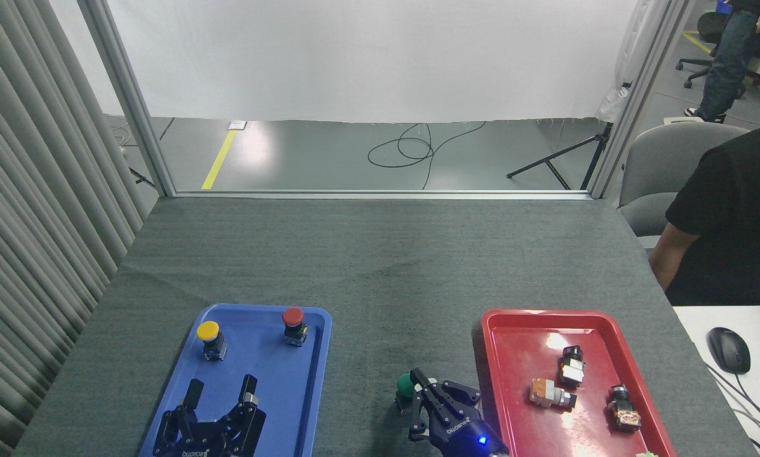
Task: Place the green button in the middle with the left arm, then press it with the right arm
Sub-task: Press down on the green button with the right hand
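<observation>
The green button (pixel 405 384) stands upright on the bare grey cloth of the middle (pixel 380 304), between the two trays. My right gripper (pixel 418 379) comes in from the bottom edge with its fingers together. Its tip lies over the button's right side and hides part of the green cap. Whether the tip touches the cap I cannot tell. My left gripper (pixel 221 388) hangs open over the near end of the blue tray (pixel 319 355), holding nothing.
A yellow-capped button (pixel 209 337) and a red-capped button (pixel 293 322) stand at the far end of the blue tray. The red tray (pixel 491 343) on the right holds three switch bodies. A seated person (pixel 729 222) and a computer mouse (pixel 728 349) are at the right.
</observation>
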You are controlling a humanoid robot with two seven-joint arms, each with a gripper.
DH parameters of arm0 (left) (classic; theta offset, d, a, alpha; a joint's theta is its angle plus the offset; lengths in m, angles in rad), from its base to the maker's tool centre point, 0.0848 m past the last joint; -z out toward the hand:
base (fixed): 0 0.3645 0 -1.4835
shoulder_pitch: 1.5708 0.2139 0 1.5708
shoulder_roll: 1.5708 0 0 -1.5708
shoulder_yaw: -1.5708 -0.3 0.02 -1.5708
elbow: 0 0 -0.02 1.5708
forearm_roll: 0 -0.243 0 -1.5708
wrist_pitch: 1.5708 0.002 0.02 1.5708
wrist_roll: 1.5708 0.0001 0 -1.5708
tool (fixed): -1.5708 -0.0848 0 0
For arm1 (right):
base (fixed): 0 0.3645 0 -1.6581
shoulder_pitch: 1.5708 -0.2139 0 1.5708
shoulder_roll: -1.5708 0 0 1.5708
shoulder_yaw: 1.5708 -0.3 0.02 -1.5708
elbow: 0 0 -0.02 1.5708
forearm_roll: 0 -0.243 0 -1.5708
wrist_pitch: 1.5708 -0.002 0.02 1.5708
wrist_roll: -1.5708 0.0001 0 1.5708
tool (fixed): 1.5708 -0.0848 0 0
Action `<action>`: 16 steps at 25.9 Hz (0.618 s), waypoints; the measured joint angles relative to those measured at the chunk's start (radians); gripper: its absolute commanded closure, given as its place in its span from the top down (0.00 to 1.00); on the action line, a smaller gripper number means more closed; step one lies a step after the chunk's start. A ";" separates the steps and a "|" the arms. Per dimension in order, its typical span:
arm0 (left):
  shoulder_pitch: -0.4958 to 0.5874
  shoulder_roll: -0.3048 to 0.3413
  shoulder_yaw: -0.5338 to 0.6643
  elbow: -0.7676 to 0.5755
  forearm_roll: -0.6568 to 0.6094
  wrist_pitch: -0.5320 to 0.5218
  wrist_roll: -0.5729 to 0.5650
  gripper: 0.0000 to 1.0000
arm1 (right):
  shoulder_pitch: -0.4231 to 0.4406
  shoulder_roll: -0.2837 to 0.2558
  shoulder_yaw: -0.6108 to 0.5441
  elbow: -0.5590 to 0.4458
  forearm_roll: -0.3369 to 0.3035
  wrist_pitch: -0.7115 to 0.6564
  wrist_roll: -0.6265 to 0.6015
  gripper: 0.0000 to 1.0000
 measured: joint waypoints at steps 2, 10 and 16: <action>0.000 0.000 0.000 0.000 0.000 0.000 0.000 0.99 | -0.002 0.000 0.002 0.011 0.000 0.000 0.002 0.15; -0.003 0.000 0.000 0.000 0.000 -0.001 0.000 0.99 | -0.001 -0.002 0.005 0.024 -0.001 -0.005 -0.009 0.16; -0.001 0.001 0.000 0.000 0.000 -0.005 0.000 0.99 | 0.001 -0.004 0.011 0.035 -0.003 -0.010 -0.015 0.16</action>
